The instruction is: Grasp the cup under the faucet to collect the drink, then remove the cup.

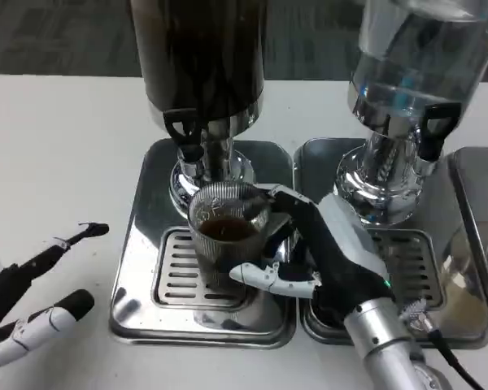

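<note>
cup: clear ribbed cup sitting right under the black faucet of the dark drink dispenser, standing upright on the slotted drip grate. There's some dark drink in it already, roughly up to the middle of the cup.

right robot hand: the right robot hand is wrapped around the cup from the right side, thumb across the front low down and fingers curling behind near the rim. So it's gripping the cup, not just hovering beside it.

left robot hand: the left robot hand is off at the lower left on the white surface, well apart from the dispenser tray. Fingers are spread out and it's holding nothing.

dispenser tray: shiny metal base tray under the dark dispenser, the cup stands near the middle of it.

second dispenser: a clear dispenser with what looks like water stands just to the right on its own metal tray, with its own black faucet. The right forearm crosses over the front of that tray.

far right: edge of a third tray peeks in, can't tell much about it.
</note>
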Robot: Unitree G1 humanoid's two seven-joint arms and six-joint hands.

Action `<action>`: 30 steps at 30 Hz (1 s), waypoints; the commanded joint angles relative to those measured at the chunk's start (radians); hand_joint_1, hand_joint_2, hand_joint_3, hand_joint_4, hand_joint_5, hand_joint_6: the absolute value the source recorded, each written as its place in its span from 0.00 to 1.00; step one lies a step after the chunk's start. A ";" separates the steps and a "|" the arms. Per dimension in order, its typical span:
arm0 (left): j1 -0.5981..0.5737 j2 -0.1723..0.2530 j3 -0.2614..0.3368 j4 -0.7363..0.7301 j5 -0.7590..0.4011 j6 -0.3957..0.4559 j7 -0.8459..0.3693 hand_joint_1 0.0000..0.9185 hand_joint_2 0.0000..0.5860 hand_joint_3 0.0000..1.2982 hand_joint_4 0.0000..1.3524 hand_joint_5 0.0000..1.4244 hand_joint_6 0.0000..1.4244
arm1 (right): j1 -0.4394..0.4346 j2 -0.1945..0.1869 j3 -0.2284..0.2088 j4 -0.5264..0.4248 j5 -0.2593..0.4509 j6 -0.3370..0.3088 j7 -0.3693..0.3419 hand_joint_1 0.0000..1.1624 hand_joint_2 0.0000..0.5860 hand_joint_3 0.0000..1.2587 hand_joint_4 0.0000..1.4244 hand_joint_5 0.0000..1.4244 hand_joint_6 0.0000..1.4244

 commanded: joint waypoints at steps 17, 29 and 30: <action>-0.039 0.039 -0.031 -0.042 -0.009 -0.039 -0.045 0.00 0.29 0.10 0.01 0.01 0.07 | 0.076 -0.021 -0.083 -0.136 0.012 -0.004 -0.036 0.57 0.39 0.36 0.38 0.53 0.78; -0.028 0.101 -0.035 -0.077 0.046 -0.089 -0.035 0.00 0.31 0.05 0.00 0.00 0.03 | 0.116 -0.026 -0.096 -0.207 0.016 -0.004 -0.018 0.57 0.39 0.36 0.39 0.54 0.79; -0.027 0.104 -0.034 -0.078 0.050 -0.091 -0.033 0.00 0.31 0.05 0.00 0.00 0.03 | 0.118 -0.027 -0.095 -0.210 0.015 -0.001 -0.015 0.57 0.39 0.36 0.39 0.54 0.79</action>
